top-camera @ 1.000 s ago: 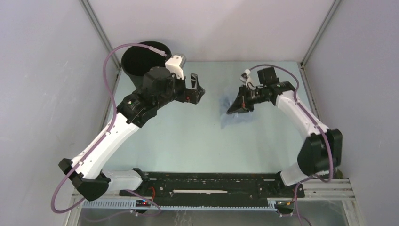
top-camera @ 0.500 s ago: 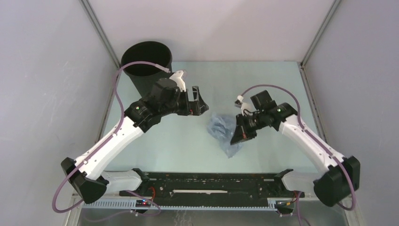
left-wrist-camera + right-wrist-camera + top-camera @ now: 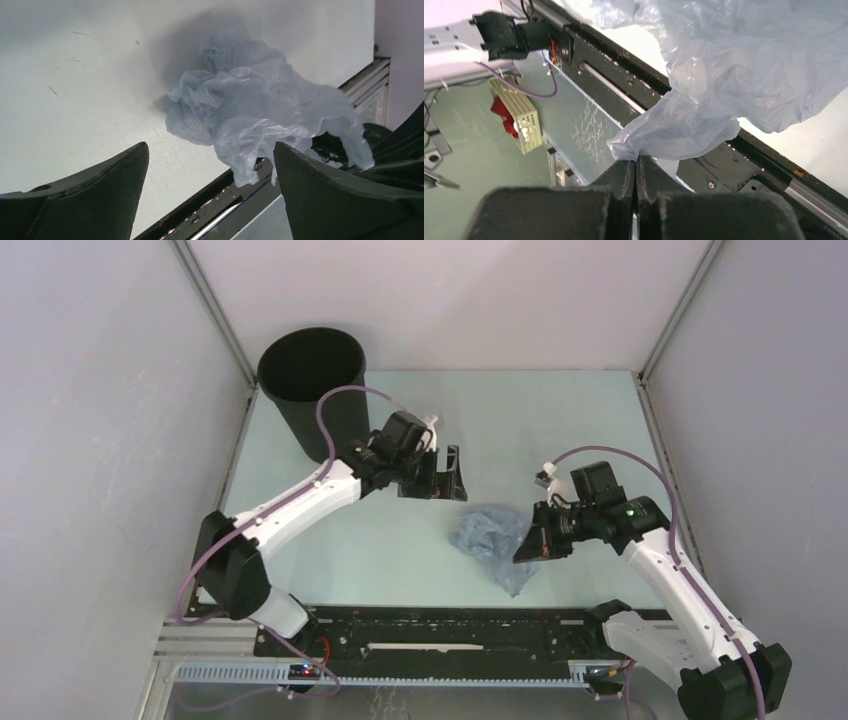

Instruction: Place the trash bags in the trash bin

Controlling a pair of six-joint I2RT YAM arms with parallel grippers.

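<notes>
The pale blue, wrinkly trash bag point(image 3: 492, 543) hangs bunched just above the table's near middle; it also fills the left wrist view point(image 3: 255, 115) and the right wrist view point(image 3: 744, 65). My right gripper point(image 3: 527, 546) is shut on a pinch of its film point(image 3: 636, 159), the jaws pressed together. My left gripper point(image 3: 447, 476) stands open to the bag's upper left, apart from it; its fingertips point(image 3: 135, 155) frame the bag with nothing between them. The black trash bin point(image 3: 312, 390) stands upright at the back left corner, its mouth open.
A black rail point(image 3: 450, 628) runs along the table's near edge, just beneath the hanging bag. Metal frame posts point(image 3: 215, 305) and grey walls close in both sides. The left arm's purple cable point(image 3: 345, 400) loops beside the bin.
My right gripper has carried the bag from the table's centre toward the near edge. My left arm swung from beside the bin toward the centre, still open.
</notes>
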